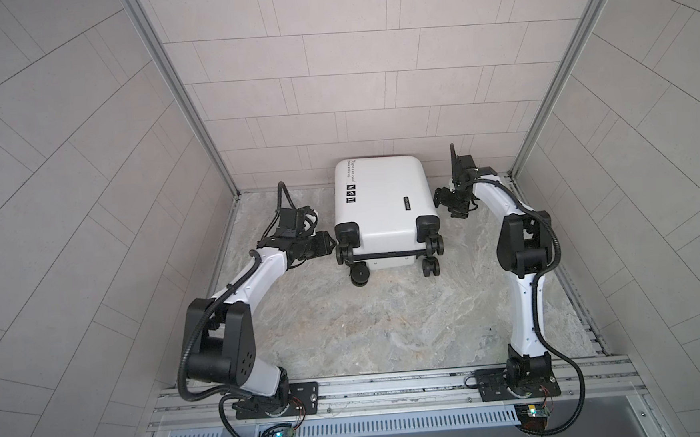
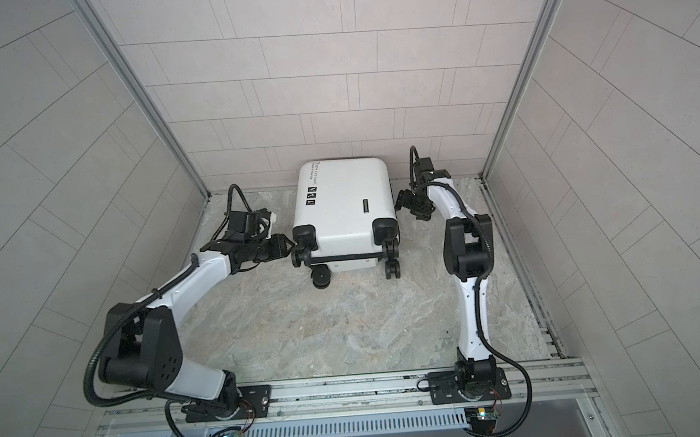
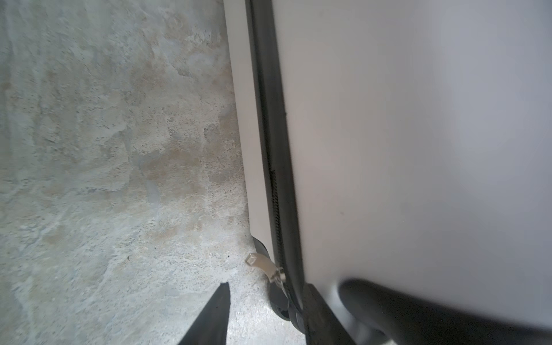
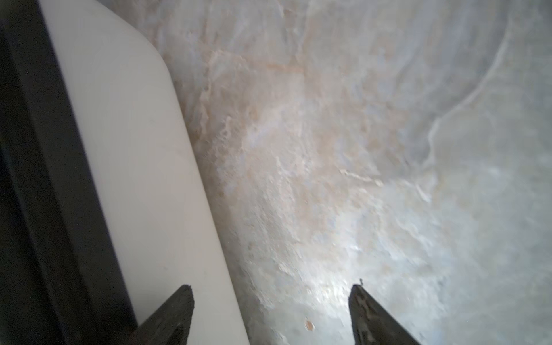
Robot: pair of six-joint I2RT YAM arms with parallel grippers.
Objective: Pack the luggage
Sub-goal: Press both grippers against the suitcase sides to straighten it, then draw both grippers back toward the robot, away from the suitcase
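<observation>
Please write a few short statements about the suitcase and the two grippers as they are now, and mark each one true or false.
1. The luggage stands upright on its wheels. False: it lies flat on the table.
2. The left gripper is beside a wheel of the luggage. True.
3. The right gripper grips the luggage's handle. False: its jaws stand open beside the luggage's side and hold nothing.
4. A pale zipper pull sticks out from the black zipper band. True.
</observation>
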